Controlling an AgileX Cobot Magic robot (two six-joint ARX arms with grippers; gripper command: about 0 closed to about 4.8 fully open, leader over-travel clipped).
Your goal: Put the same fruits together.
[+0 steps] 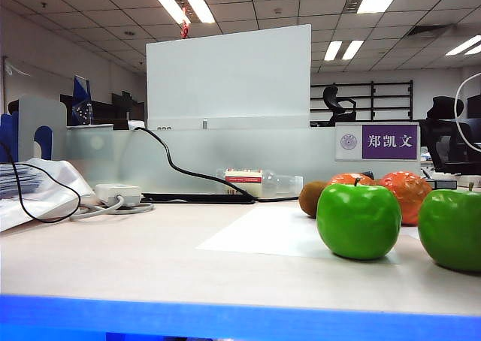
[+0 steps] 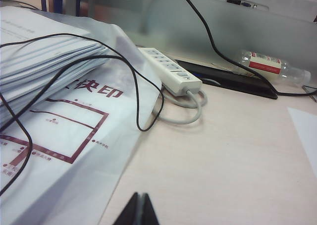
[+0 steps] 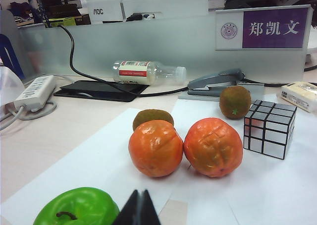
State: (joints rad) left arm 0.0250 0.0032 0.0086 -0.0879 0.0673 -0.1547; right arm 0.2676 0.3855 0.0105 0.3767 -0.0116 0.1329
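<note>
Right wrist view: wrinkled orange fruits [image 3: 185,146] touch; left gripper [image 2: 137,211], right gripper [image 3: 138,208] closed, empty.

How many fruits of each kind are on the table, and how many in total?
Green apples: 2
Orange-red fruits: 2
Brown kiwis: 2
Total: 6
Both grippers are shut: left gripper over the table by the papers, right gripper facing the fruits.

power strip [image 2: 171,71]: white, ahead of left claw, beside plastic bag of papers [image 2: 59,111] | water bottle [image 3: 148,72]: lying flat, far ahead of right claw, behind black pad [image 3: 101,90] | stapler [image 3: 215,82]: grey | mirror cube [image 3: 270,128]: silver, upright | nameplate [image 3: 262,28]: purple
</note>
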